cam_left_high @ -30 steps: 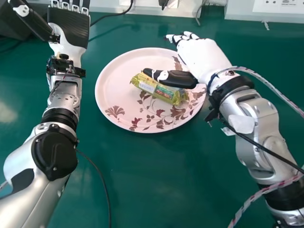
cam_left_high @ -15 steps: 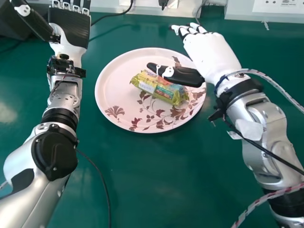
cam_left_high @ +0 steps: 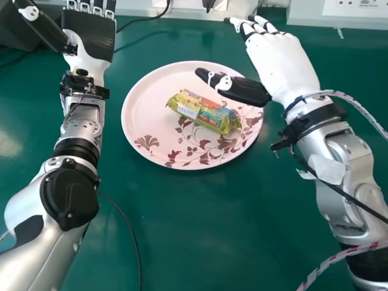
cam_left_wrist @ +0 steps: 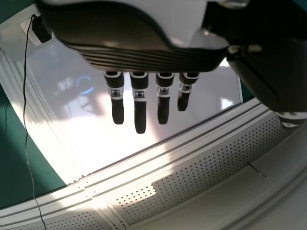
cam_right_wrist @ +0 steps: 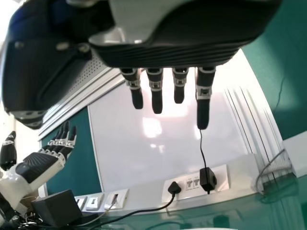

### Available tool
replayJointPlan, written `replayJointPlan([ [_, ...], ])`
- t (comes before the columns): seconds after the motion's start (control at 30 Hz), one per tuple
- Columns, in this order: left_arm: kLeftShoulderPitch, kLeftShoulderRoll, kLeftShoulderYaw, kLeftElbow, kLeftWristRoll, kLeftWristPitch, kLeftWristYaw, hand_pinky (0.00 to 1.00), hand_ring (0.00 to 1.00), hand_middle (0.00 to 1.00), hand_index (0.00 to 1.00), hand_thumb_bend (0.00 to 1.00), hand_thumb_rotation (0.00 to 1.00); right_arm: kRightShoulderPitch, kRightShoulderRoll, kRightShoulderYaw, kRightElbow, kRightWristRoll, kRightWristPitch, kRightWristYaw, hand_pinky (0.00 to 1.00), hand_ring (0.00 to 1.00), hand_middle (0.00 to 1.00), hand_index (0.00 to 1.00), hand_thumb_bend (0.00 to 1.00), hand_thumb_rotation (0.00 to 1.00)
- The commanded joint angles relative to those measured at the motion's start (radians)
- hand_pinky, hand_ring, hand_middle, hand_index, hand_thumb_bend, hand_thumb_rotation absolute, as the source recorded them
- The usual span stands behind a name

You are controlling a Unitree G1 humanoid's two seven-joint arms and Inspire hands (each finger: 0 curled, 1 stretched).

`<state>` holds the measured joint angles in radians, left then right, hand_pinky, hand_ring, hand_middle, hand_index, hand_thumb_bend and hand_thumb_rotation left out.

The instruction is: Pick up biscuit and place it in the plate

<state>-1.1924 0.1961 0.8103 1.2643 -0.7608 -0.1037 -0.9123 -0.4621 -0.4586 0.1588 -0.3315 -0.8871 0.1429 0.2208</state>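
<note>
Fingers straight, thumb spread, the right hand (cam_left_high: pixel 280 65) is easing toward two o'clock, probably clearing the biscuit (cam_left_high: pixel 205 113), leaving it placed on the plate (cam_left_high: pixel 143 115)

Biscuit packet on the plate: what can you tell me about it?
The biscuit packet is oblong, in a shiny, crinkled yellow-green wrapper that looks like plastic film, with red, green and blue areas and a white patch. It looks closed. It lies near the middle of the pink flower-patterned plate, slanting so its right end is nearer the robot. The right hand appears clear of it; only the plate seems to touch it.
</note>
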Motion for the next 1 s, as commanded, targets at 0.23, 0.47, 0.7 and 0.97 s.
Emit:
replayJointPlan([
  [0.23, 0.012, 0.001, -0.006, 0.004, 0.002, -0.003, -0.001, 0.83, 0.83, 0.93, 1.00, 0.95, 0.75, 0.028, 0.011, -0.033, -0.013, 0.045, -0.021, -0.041, 0.71, 0.84, 0.96, 1.00, 0.94, 0.61],
  [0.47, 0.014, 0.002, -0.008, 0.004, 0.005, -0.006, 0.003, 0.80, 0.85, 0.93, 1.00, 0.92, 0.74, 0.038, 0.005, -0.075, 0.001, 0.139, -0.066, -0.052, 0.69, 0.84, 0.96, 1.00, 0.92, 0.65],
  [0.7, 0.014, 0.004, -0.008, 0.005, 0.005, -0.003, -0.001, 0.68, 0.81, 0.90, 0.99, 0.92, 0.78, 0.043, -0.004, -0.129, 0.022, 0.289, -0.127, -0.044, 0.70, 0.85, 0.96, 1.00, 0.91, 0.67],
  [0.97, 0.011, 0.004, -0.006, 0.006, 0.003, 0.000, 0.000, 0.57, 0.75, 0.86, 0.99, 0.93, 0.78, 0.054, -0.005, -0.160, 0.036, 0.357, -0.152, -0.047, 0.71, 0.86, 0.98, 1.00, 0.92, 0.66],
])
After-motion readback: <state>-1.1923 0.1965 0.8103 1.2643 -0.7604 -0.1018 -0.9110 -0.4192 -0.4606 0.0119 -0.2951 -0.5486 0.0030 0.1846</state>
